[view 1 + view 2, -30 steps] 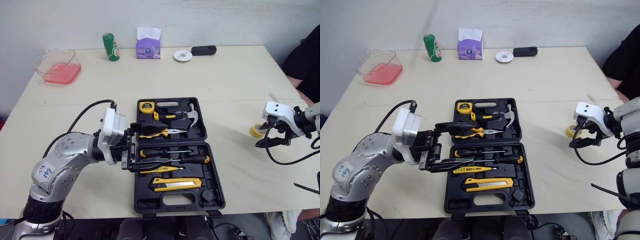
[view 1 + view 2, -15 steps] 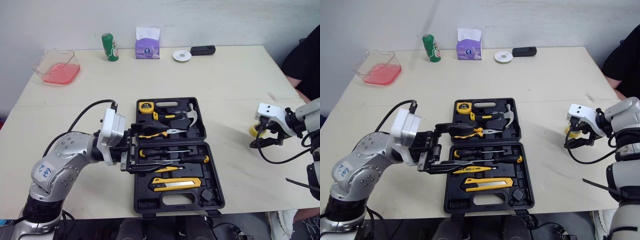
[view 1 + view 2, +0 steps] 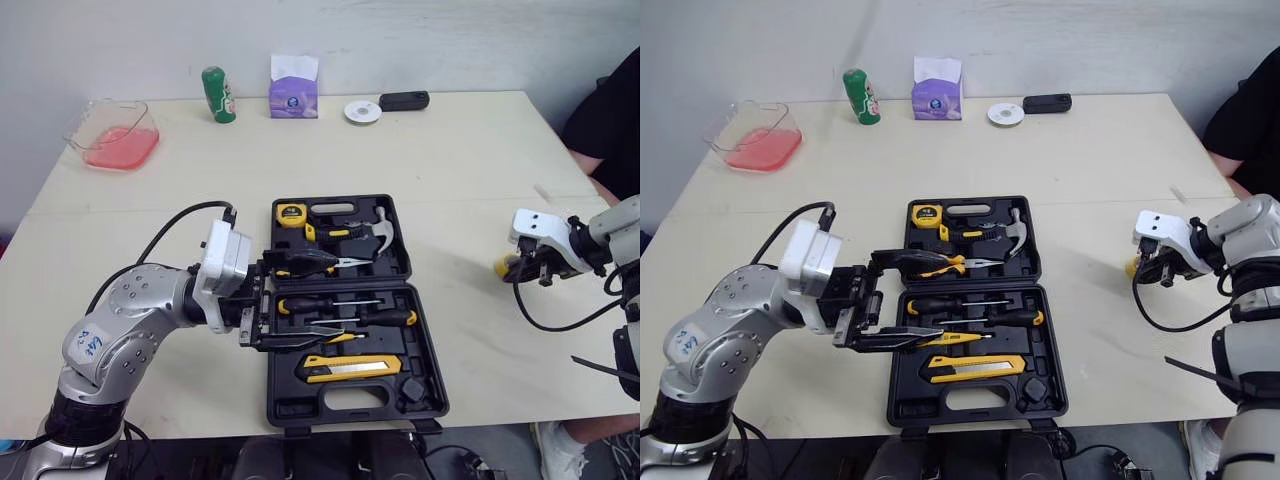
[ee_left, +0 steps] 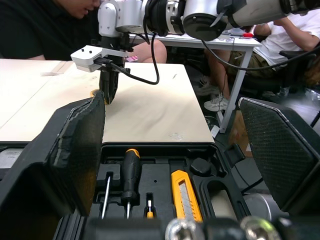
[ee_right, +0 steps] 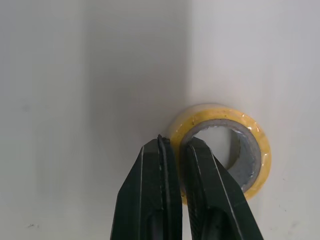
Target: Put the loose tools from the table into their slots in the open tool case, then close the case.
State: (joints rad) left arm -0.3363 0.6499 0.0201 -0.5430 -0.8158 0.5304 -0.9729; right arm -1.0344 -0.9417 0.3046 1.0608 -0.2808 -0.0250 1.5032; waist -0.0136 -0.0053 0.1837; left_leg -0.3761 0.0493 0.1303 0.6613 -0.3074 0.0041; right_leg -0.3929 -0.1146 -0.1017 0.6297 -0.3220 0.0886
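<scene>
Tool case (image 3: 290,400): lies open in the middle of the table (image 3: 450,160), near the front edge, with the lid half on the far side.
In the case: tape measure (image 3: 291,213), hammer (image 3: 375,228) and pliers (image 3: 320,262) in the far half; screwdrivers (image 3: 340,303) and a yellow utility knife (image 3: 352,367) in the near half.
Tape roll (image 3: 503,265): yellow, flat on the table, well to the right of the case.
Right gripper (image 5: 176,142): narrow, pinching the roll's wall with one finger inside the ring and one outside.
Left gripper (image 3: 335,297): spread wide at the case's left side, empty.
In the way: the left gripper's far finger lies over the pliers and its near finger over the lower screwdriver slots.
Far edge of the table: a clear container with pink contents (image 3: 112,132) at the left, then a green can (image 3: 213,94), a purple tissue box (image 3: 293,88), a white disc (image 3: 362,111) and a small black object (image 3: 404,100).
Far right: a person's dark sleeve (image 3: 610,120) beside the table.
</scene>
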